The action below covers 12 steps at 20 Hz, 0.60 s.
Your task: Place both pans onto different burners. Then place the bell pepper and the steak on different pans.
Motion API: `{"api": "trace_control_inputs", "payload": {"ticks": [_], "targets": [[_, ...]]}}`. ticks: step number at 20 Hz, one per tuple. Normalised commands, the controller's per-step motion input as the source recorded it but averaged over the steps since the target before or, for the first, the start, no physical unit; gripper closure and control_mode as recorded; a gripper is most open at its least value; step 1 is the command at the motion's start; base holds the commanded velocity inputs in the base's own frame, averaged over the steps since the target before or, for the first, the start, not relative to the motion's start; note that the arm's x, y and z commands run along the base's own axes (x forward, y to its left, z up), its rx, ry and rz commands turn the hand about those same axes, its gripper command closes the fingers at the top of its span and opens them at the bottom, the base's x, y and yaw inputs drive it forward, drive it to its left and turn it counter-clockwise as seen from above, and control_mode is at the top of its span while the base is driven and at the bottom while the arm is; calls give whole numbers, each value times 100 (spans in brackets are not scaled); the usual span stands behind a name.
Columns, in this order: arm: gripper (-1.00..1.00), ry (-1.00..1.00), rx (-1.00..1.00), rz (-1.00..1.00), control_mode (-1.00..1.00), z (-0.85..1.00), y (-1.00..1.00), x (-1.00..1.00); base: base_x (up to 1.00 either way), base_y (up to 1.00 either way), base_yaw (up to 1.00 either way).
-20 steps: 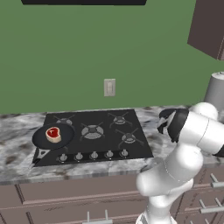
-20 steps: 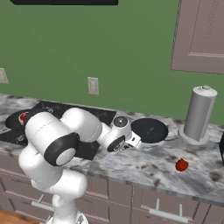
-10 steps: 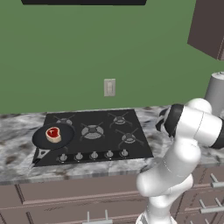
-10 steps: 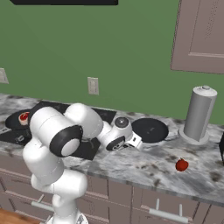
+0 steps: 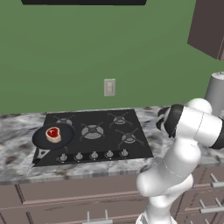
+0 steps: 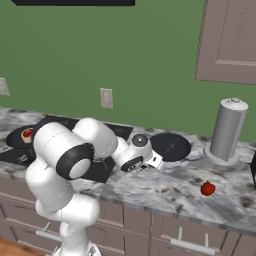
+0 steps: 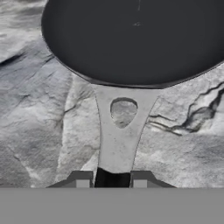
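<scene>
Second pan [image 6: 170, 146] sits on counter right of cooktop [image 5: 94, 133], gripper [image 7: 111, 178] clamped on its handle [image 7: 119, 140] end, so grip this far out may let pan tilt or slip when lifted.

No readable text, labels or signs anywhere.
</scene>
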Motion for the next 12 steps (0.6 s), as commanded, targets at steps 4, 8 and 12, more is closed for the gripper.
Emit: {"api": "trace_control_inputs", "payload": {"ticks": [4,8,12], "targets": [[100,-3,-5,10,-100,38,0,-3,0,0,0],[100,-2,-7,10,-100,51,0,-16,0,0,0],[100,0,-9,8,-100,64,2,-23,0,0,0]]}}
